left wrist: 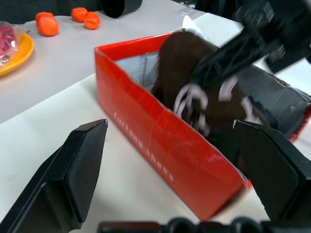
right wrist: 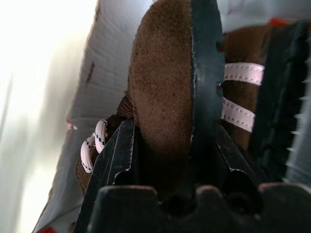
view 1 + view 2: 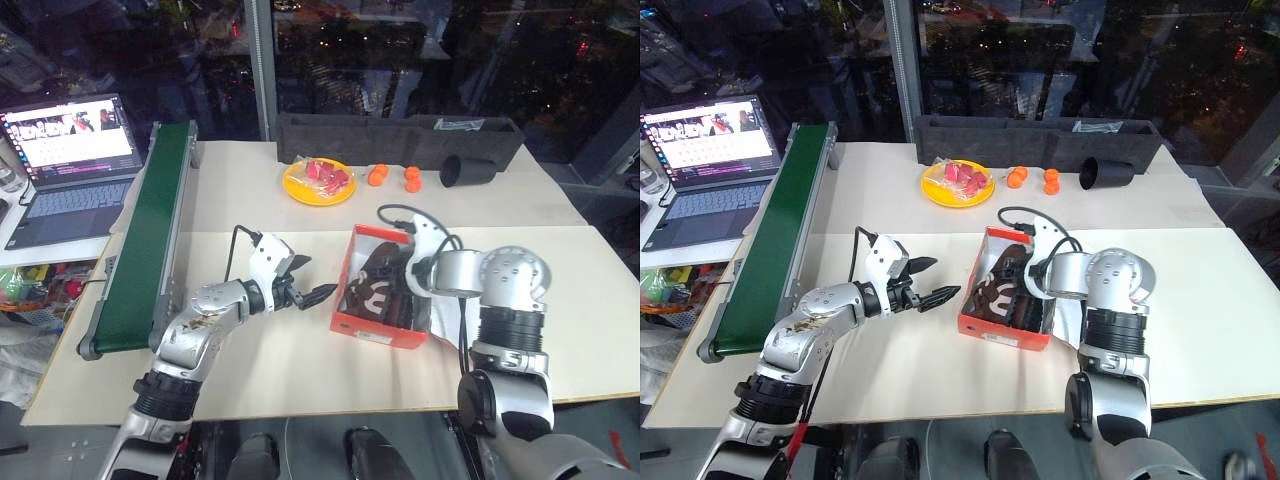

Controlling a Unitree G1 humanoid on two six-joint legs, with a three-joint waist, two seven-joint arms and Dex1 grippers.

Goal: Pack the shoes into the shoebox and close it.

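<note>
The red shoebox point(image 3: 375, 328) stands open on the white table, just right of centre. Two dark brown shoes point(image 3: 375, 285) with cream markings are inside it. My right gripper point(image 2: 172, 141) reaches down into the box and is shut on one shoe point(image 2: 163, 82) by its sole and suede side. The other shoe point(image 2: 243, 73), with white stripes, lies beside it. My left gripper point(image 3: 315, 277) hovers open just left of the box, pointing at its red side wall point(image 1: 160, 155), with nothing between its fingers.
A green conveyor belt point(image 3: 150, 235) runs along the table's left, with a laptop point(image 3: 70, 160) beyond it. At the back stand a yellow plate point(image 3: 318, 182), small orange fruits point(image 3: 378, 175), a black cup point(image 3: 468, 170) and a long dark grey tray point(image 3: 400, 135).
</note>
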